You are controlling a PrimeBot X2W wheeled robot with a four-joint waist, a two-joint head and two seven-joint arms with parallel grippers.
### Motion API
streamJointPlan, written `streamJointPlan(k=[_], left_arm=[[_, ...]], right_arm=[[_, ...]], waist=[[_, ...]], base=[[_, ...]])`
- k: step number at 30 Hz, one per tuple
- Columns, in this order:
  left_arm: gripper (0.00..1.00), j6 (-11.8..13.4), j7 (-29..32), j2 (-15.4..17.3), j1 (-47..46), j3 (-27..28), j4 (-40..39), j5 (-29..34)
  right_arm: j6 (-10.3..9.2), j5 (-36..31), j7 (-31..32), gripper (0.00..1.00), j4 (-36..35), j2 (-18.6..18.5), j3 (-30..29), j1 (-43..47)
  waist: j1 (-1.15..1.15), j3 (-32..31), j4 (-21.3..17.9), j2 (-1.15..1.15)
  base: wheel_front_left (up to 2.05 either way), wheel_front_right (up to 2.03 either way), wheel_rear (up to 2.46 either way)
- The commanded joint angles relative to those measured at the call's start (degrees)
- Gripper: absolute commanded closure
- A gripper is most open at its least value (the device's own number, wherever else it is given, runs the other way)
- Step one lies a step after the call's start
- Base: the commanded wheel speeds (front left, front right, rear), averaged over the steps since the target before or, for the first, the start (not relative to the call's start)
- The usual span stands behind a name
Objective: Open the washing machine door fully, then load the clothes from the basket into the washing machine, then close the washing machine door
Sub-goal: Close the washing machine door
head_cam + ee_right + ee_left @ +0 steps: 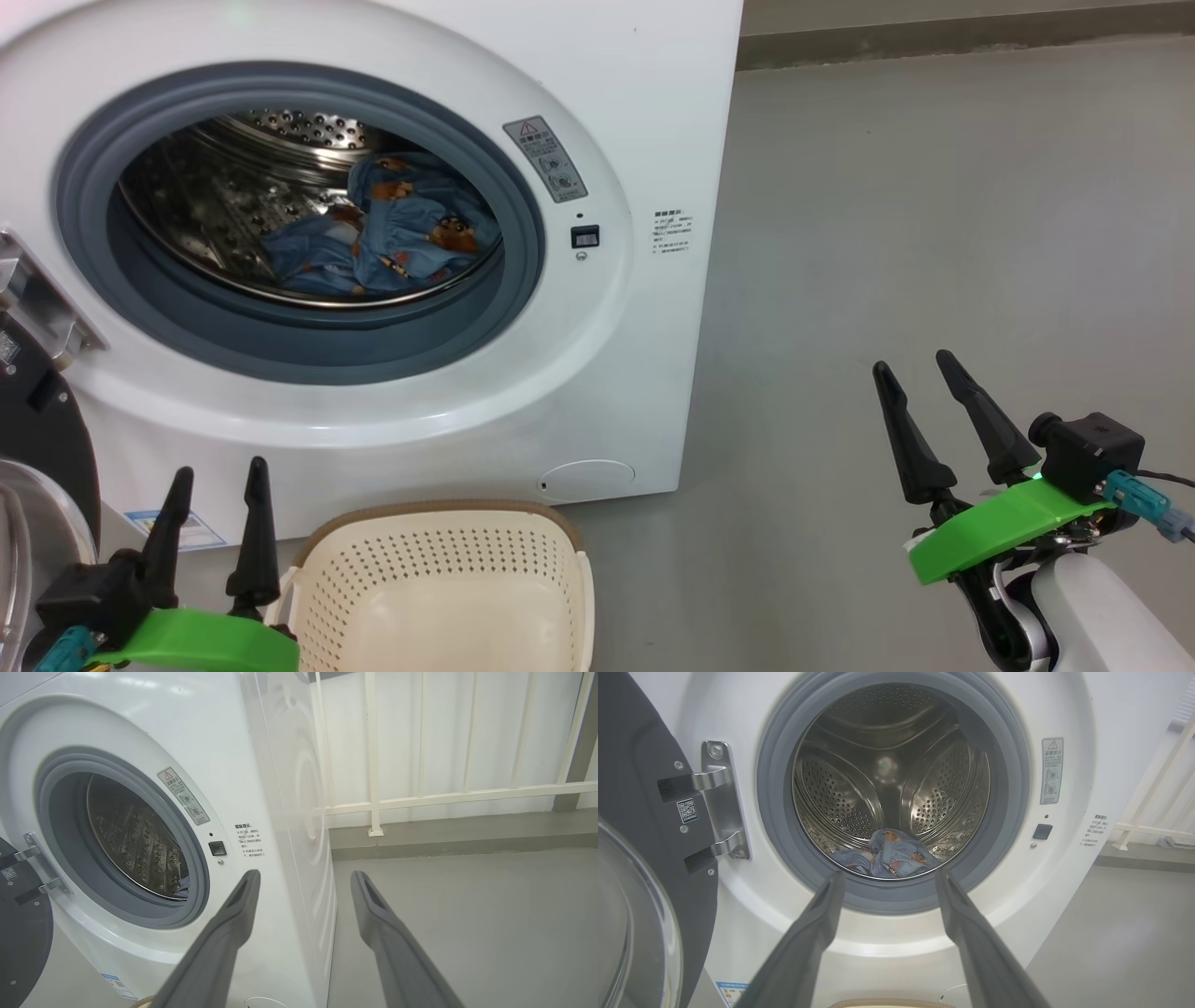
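Observation:
The white washing machine (644, 112) stands with its round mouth uncovered. Light blue clothes (392, 233) printed with cartoon faces lie inside the steel drum, the clothes (889, 858) also showing low in the left wrist view. The washing machine door (37, 439) hangs swung out at the far left, black rim and glass showing; the door (640, 858) sits on its metal hinge. The cream basket (439, 588) sits on the floor before the machine, with no cloth visible inside. My left gripper (217, 474) is open beside the basket's left. My right gripper (913, 362) is open over the floor, right of the machine.
Grey floor (934, 233) stretches to the right of the machine. A white railing (448, 795) and a low kerb stand behind it. A round white flap (585, 478) sits low on the machine's front.

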Motion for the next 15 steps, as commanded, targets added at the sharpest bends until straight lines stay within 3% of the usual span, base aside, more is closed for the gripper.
streamJointPlan(k=[1,8,15], left_arm=[[0.0,0.2,-0.4,1.9,-2.1,1.8,-1.2,-0.6],[0.0,0.3,-0.5,1.9,-2.0,1.7,-1.3,-0.9],[0.0,0.4,-0.6,1.9,-2.0,1.5,-1.3,-1.0]], right_arm=[[0.32,-0.1,-0.5,0.0,-1.3,-0.5,0.4,-0.3],[0.32,0.0,-0.5,0.0,-1.2,-0.5,0.4,-0.2],[0.32,0.1,-0.5,0.0,-1.2,-0.6,0.4,-0.2]], waist=[[0.0,0.0,0.0,0.0],[0.0,-0.2,-0.1,0.0],[0.0,-0.2,0.0,0.0]], base=[[0.0,0.0,0.0],[-0.16,0.16,0.0],[-1.03,1.03,0.0]])
